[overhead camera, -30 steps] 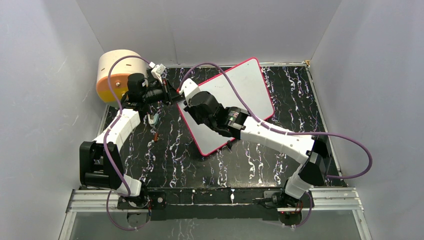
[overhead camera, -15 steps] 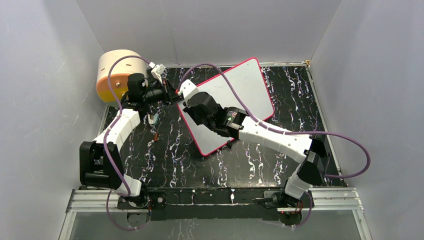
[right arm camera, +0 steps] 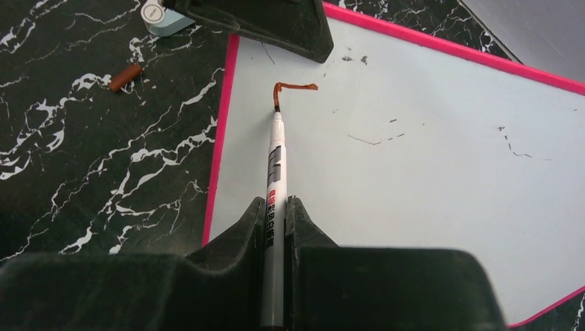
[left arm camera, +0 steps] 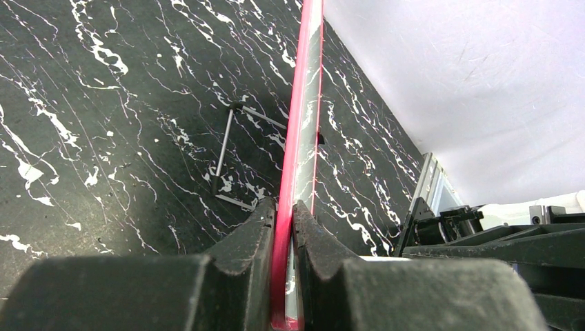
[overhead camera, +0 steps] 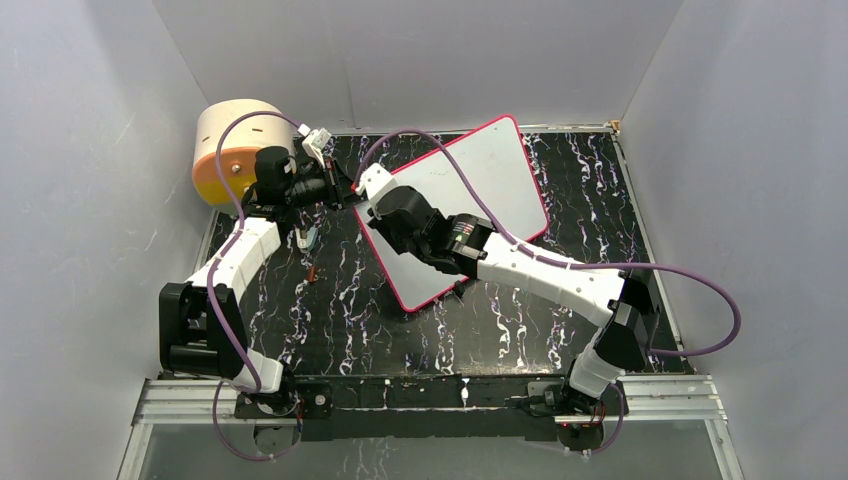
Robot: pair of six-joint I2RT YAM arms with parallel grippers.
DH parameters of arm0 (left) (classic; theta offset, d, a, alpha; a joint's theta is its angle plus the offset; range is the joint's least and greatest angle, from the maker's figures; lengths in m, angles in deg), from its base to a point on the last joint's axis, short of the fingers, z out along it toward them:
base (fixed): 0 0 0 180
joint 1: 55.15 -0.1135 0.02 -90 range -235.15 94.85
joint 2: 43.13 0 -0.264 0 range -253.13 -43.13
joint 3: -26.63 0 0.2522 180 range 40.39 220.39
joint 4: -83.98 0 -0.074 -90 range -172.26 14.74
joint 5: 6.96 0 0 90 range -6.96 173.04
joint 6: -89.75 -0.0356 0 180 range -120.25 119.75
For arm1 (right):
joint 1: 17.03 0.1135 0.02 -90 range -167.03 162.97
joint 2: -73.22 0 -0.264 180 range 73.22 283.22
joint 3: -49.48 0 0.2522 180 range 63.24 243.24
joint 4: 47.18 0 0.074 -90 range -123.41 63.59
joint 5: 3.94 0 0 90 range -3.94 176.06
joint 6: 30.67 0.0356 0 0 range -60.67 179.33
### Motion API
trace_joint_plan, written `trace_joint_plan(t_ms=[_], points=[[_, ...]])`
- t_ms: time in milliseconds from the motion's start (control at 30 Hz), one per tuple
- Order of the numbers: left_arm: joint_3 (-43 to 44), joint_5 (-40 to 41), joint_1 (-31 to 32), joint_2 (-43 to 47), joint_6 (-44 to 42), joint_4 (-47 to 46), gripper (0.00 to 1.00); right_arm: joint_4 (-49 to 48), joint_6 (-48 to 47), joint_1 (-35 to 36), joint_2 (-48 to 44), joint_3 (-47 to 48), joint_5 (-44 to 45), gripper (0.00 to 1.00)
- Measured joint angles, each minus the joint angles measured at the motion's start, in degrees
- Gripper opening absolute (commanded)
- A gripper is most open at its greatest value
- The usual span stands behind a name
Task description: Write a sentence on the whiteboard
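**Right gripper** [right arm camera: 276,207]: I am closing it narrowly on a white marker [right arm camera: 276,162]. Both fingers are pressing the barrel, which is projecting straight ahead of the fingertips. The marker's tip is touching the whiteboard [right arm camera: 428,179] just ahead, near the board's left edge.

**Left gripper** [left arm camera: 284,212]: I am pinching it almost fully closed on the board's pink-red frame, one finger on each face. The board is running away from the fingertips, edge-on in that wrist view.

**Writing:** of the sentence [right arm camera: 291,88], only one brownish-red hooked stroke is showing, rising from the marker tip and bending right. The barrel is carrying red and black print, too small to read. Faint dark scuffs are marking the board to the right of the marker.

**Surroundings:** a black table [right arm camera: 90,158] veined in white is lying beneath the board. To the left of the right gripper, a small brown cylinder [right arm camera: 125,76] and a round pale-blue-and-white object [right arm camera: 160,15] are resting on it. Ahead and left of the left gripper, a thin wire bracket [left arm camera: 226,148] is lying beside the board. A tan-and-orange drum [overhead camera: 232,150] is standing behind the left arm, and plain white walls [overhead camera: 450,50] are enclosing the table.
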Motion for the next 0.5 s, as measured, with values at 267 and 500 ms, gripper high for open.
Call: trace_joint_plan(t_ms=[267, 500], points=[[0.00, 0.20, -0.02, 0.00, -0.15, 0.07, 0.00, 3.61, 0.85, 0.02, 0.00, 0.00, -0.33, 0.00], [0.00, 0.20, -0.02, 0.00, -0.20, 0.07, 0.00, 6.67, 1.90, 0.02, 0.02, 0.04, -1.11, 0.00]])
